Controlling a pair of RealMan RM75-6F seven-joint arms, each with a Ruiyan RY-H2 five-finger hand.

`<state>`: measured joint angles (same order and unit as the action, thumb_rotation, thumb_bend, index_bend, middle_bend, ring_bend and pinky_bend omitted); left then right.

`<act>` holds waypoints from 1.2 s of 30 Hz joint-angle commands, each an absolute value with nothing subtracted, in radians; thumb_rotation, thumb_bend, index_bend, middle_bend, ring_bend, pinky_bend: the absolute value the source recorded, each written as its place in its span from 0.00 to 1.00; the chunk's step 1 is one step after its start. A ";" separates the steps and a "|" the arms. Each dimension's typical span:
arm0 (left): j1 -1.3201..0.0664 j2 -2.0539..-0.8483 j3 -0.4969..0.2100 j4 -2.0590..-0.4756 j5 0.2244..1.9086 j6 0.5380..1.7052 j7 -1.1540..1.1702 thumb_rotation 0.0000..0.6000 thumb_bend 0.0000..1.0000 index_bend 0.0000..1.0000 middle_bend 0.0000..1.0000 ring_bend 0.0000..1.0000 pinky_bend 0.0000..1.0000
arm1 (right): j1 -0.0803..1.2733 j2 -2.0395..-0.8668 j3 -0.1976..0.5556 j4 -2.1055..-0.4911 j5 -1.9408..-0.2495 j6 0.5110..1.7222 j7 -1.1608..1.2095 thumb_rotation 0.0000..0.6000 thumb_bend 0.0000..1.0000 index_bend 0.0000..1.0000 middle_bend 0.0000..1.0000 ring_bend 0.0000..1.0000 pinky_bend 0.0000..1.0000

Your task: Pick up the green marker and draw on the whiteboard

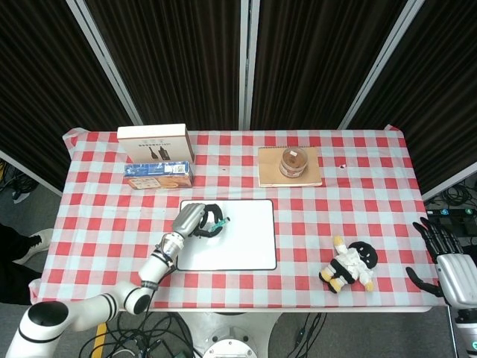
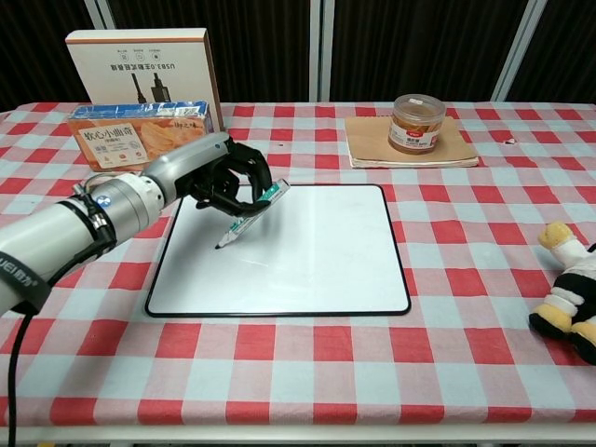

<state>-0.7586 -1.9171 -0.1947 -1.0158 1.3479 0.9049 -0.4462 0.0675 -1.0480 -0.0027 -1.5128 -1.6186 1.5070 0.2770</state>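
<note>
From the head view, the robot's left hand (image 1: 195, 221) reaches over the left part of the whiteboard (image 1: 242, 246), its fingers wrapped around the green marker (image 1: 218, 222); the board lies near the front middle of a red-checked table (image 1: 358, 201); the right hand (image 1: 446, 262) hangs off the table's right edge, well apart from everything, fingers spread and holding nothing; a plush toy (image 1: 349, 265) lies right of the board, a jar (image 1: 293, 162) sits on a brown pad (image 1: 312, 176) behind it, and two boxes (image 1: 155, 154) stand at the back left.

From the chest view, the left hand (image 2: 222, 174) grips the green marker (image 2: 250, 214) tilted, cap end up by the fingers, dark tip down at the whiteboard (image 2: 298, 261) near its left edge; whether the tip touches the surface cannot be told; the jar (image 2: 416, 123) rests on its pad (image 2: 456, 149) at the rear, the plush toy (image 2: 566, 298) shows at the right edge, and the boxes (image 2: 140, 79) rise behind the arm; the right hand is out of this view.
</note>
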 commanded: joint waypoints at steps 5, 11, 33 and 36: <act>-0.690 -1.833 -0.142 -1.166 1.349 0.938 -0.386 1.00 0.44 0.53 0.58 0.74 0.87 | 0.067 -1.048 -0.002 -1.503 -1.624 1.515 0.289 1.00 0.20 0.00 0.00 0.00 0.00; -0.703 -1.841 -0.168 -1.189 1.360 0.965 -0.348 1.00 0.44 0.53 0.58 0.74 0.87 | 0.065 -1.047 -0.005 -1.501 -1.627 1.518 0.293 1.00 0.20 0.00 0.00 0.00 0.00; -0.752 -1.920 -0.210 -1.053 1.309 0.898 -0.350 1.00 0.44 0.53 0.58 0.74 0.87 | 0.067 -1.038 -0.003 -1.511 -1.610 1.503 0.283 1.00 0.20 0.00 0.00 0.00 0.00; -0.753 -1.926 -0.209 -1.052 1.310 0.897 -0.352 1.00 0.44 0.53 0.58 0.74 0.87 | 0.066 -1.036 -0.003 -1.515 -1.610 1.503 0.280 1.00 0.20 0.00 0.00 0.00 0.00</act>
